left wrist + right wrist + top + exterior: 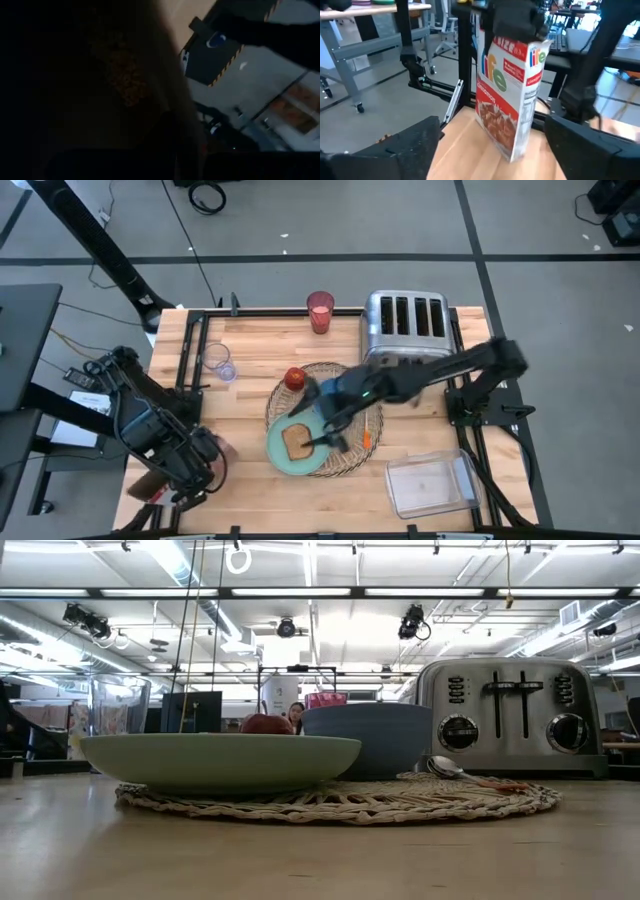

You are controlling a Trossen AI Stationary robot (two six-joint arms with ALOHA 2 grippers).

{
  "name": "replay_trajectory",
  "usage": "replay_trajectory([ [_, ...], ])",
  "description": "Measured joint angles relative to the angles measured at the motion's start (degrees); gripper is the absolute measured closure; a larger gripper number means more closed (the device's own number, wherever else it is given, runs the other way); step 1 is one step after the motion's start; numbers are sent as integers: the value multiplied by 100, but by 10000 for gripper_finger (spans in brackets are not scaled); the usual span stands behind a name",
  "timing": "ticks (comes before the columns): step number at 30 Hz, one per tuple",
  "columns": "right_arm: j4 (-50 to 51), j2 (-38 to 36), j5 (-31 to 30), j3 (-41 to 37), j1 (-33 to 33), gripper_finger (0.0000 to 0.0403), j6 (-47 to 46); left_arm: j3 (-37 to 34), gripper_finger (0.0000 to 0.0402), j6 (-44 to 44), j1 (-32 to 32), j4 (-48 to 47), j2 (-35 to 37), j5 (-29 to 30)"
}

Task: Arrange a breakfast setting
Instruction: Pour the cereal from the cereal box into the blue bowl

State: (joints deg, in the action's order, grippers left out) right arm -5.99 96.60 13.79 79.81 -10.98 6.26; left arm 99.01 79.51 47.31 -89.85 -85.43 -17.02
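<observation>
The round woven placemat carries the teal plate with the toast slice, the blue bowl, the red apple and the orange-handled spoon. The pink cup stands at the far edge. My right gripper hovers open above the plate, pointing toward the table's left; its fingers have nothing between them. My left gripper is at the near left corner, shut on a red cereal box. My left gripper has the cereal box by its top end, coming at it from above. The box hangs tilted below the fingers, with its lower corner down at the tabletop. The gripper's own body hides how the fingers sit on the top.
A silver toaster stands at the far right behind the placemat. A clear glass is at the left, and a clear plastic container at the near right. Black frame rails run along the table's edges.
</observation>
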Motion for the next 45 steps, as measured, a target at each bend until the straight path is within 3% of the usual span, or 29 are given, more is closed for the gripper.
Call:
replay_trajectory([
  [5,-1121,954,104,0,17,16,-151,1,400,-590,-1,-11,2,-19],
  [14,-3336,2422,534,138,140,14,-988,3,401,-1563,-423,-17,2,54],
  [25,-2920,3689,675,1733,417,17,-1338,5,401,-2679,-737,108,-1,53],
  [37,-2648,4950,2189,3291,539,30,-1256,5,393,-3184,-868,258,-2,200],
  [45,-2124,5037,1746,3394,430,35,-837,5,390,-3400,-1003,250,-2,106],
])
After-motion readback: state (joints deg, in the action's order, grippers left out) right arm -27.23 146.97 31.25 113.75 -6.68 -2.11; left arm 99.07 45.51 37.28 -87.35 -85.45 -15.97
